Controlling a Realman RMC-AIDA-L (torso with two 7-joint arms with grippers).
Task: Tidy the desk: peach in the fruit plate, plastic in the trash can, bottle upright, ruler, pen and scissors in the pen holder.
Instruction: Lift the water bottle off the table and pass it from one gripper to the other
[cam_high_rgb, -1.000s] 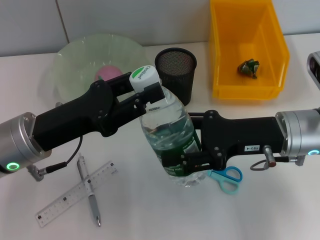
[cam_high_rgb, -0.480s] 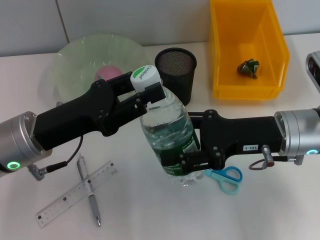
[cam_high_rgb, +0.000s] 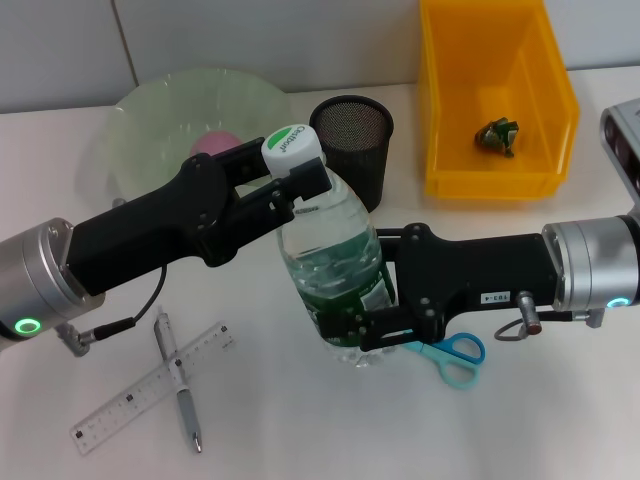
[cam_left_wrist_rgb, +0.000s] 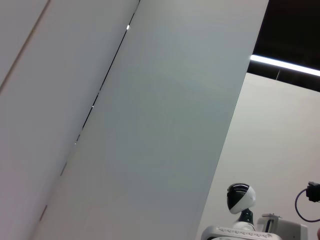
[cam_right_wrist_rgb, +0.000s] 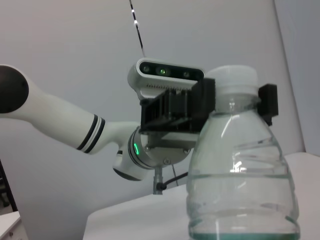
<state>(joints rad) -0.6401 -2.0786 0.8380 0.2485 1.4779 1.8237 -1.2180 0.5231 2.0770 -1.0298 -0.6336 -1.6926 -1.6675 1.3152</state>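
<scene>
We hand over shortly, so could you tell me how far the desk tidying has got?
Done: the peach sits in the fruit plate, and the plastic lies in the trash can. In hand: the left gripper grips the bottle at its neck and the right gripper near its base, nearly upright. Left: ruler, pen and scissors lie on the desk; the pen holder looks empty.

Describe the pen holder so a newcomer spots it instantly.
Look along the desk's back edge, between the pale green fruit plate and the yellow bin. The pen holder is the black mesh cup just behind the bottle: the only dark, see-through, round container there.
</scene>
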